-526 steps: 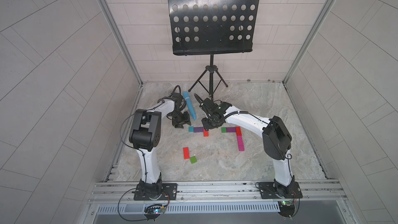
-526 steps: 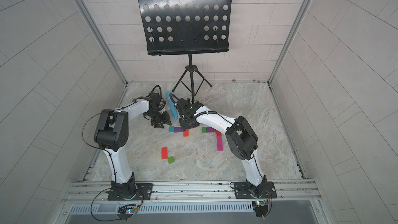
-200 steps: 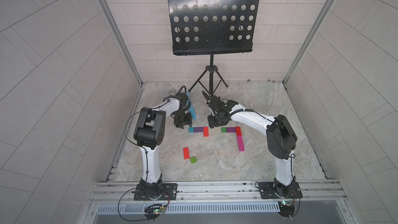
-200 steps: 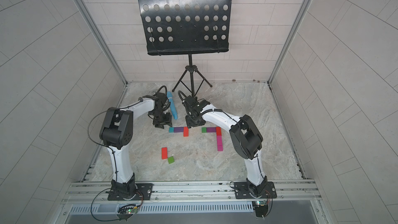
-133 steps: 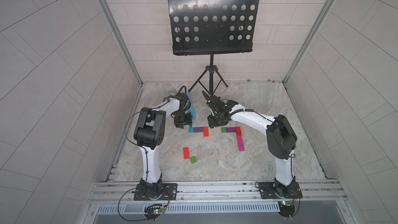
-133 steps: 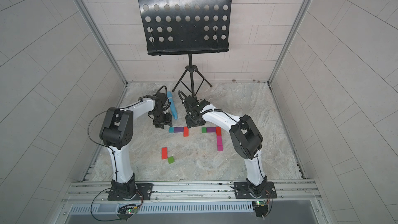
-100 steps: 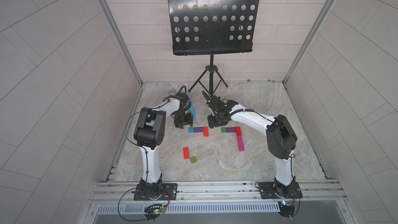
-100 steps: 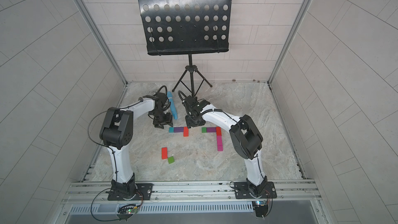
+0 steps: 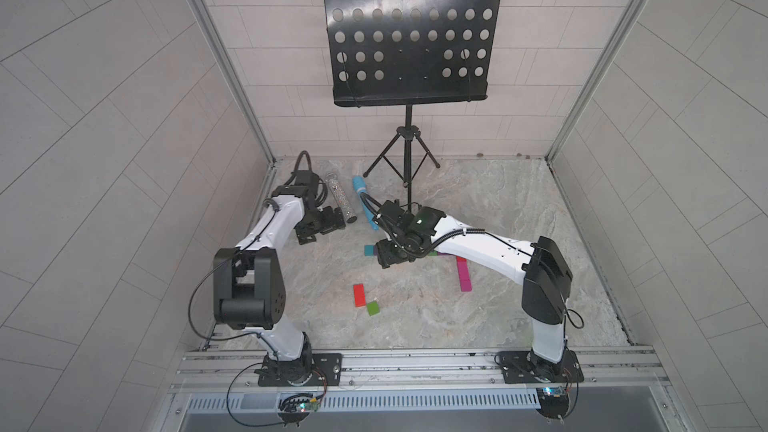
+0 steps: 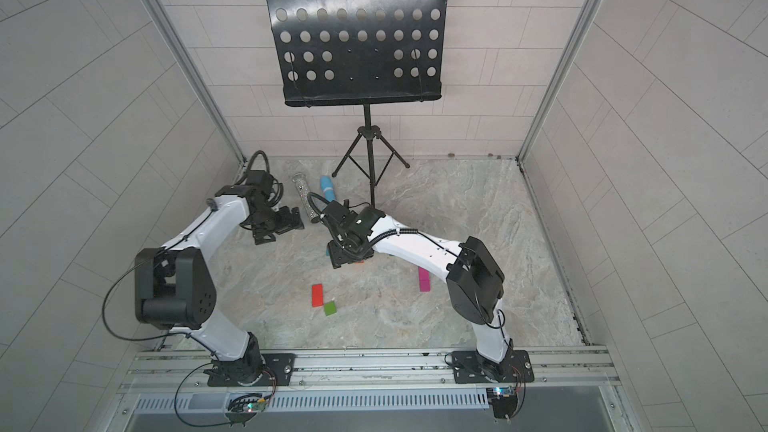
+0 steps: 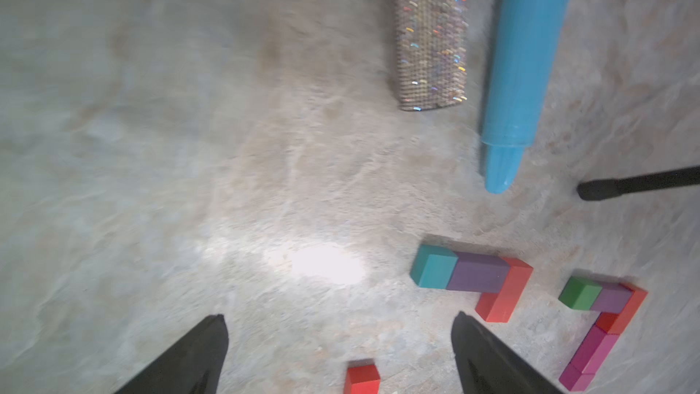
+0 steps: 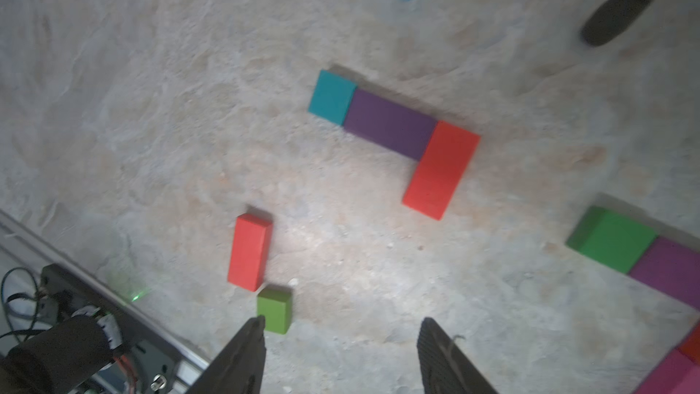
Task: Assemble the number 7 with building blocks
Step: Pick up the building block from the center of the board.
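The building blocks lie flat on the marble floor. A teal square [image 12: 332,97], a purple bar [image 12: 390,123] and a red bar [image 12: 441,170] join in a hooked row. To its right a green square [image 11: 579,291], a purple block [image 11: 611,297], a red block [image 11: 625,312] and a magenta bar [image 9: 463,274] form a second hook. A loose red bar [image 9: 359,295] and small green square [image 9: 373,308] lie nearer the front. My left gripper [image 11: 339,320] is open and empty, left of the blocks. My right gripper [image 12: 342,322] hovers open and empty over the teal-purple-red row.
A glittery silver tube [image 9: 341,201] and a blue microphone [image 9: 362,197] lie behind the blocks, close to the left gripper [image 9: 320,228]. A black music stand [image 9: 409,147] stands at the back; one tripod foot [image 11: 640,183] reaches near the blocks. Rails [image 9: 415,361] edge the front.
The left gripper has opened wide and drawn back to the left, away from the blocks. The right gripper has opened further and shifted forward over the teal-purple-red row.
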### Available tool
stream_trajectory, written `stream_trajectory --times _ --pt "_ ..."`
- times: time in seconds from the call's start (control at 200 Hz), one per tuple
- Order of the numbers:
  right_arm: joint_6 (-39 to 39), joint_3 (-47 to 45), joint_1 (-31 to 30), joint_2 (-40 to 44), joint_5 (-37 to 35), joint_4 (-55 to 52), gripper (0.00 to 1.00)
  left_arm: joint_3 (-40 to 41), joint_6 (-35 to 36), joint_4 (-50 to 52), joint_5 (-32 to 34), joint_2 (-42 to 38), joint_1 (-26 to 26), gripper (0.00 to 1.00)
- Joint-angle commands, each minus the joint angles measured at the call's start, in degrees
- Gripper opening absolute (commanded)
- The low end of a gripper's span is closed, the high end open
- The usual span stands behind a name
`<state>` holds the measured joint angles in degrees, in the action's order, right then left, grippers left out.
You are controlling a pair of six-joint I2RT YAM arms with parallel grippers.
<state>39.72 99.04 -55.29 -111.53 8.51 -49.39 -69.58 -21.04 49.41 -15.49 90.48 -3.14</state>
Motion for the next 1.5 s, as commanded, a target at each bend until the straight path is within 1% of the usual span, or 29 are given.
stream_trajectory --times 0.0,0.075,0.21,0.315,0.455,0.595,0.726,0.841,0.976,1.116,1.201,1.271,1.421,1.496 --pt "3.56 4.70 -2.73 -5.68 -0.53 -6.79 0.68 6.24 -1.23 0.52 1.18 -5.81 -5.32 1.00" --pt "3.89 7.49 -4.73 -8.95 -0.01 -8.74 0.68 10.45 -2.57 -0.87 2.02 -10.99 -7.73 1.00" --pt "5.59 9.33 -6.95 -12.42 0.14 -10.17 0.68 15.78 -4.22 -1.91 3.39 -18.44 -8.14 1.00" --pt "6.12 9.87 -7.69 -14.21 1.09 -9.87 0.68 18.02 -4.63 -1.10 4.15 -21.50 -8.58 1.00" --pt "6.33 13.48 -8.10 -17.19 1.51 -10.45 0.67 19.76 -4.46 -0.35 3.36 -24.30 -9.34 1.00" --pt "7.00 16.25 -8.79 -19.50 2.19 -10.77 0.68 20.76 -4.56 0.58 4.24 -27.40 -9.52 1.00" --pt "8.12 16.87 -8.88 -20.88 2.64 -10.13 0.68 21.09 -5.15 0.59 5.18 -28.47 -9.50 1.00" --pt "8.78 19.75 -8.95 -23.23 3.32 -10.05 0.68 21.32 -5.53 0.53 5.38 -28.32 -9.72 1.00" --pt "8.54 23.55 -8.87 -26.86 4.73 -12.12 0.68 21.75 -5.77 0.11 4.88 -28.56 -9.67 1.00" --pt "8.10 26.94 -8.63 -29.54 4.54 -15.09 0.67 21.85 -5.69 -0.13 4.49 -28.39 -9.70 1.00" --pt "8.08 27.52 -8.52 -30.48 4.14 -16.49 0.62 21.93 -5.59 -0.39 4.26 -28.27 -9.70 1.00" --pt "8.09 27.30 -8.43 -30.83 3.98 -17.04 0.55 22.03 -5.57 -0.57 4.15 -28.25 -9.75 1.00" --pt "8.00 27.41 -8.17 -31.08 4.03 -17.15 0.33 21.95 -5.51 -0.55 4.01 -28.16 -9.78 1.00" --pt "7.74 27.51 -8.08 -30.78 3.87 -17.15 0.30 22.03 -5.51 -0.53 4.14 -28.03 -9.78 1.00"
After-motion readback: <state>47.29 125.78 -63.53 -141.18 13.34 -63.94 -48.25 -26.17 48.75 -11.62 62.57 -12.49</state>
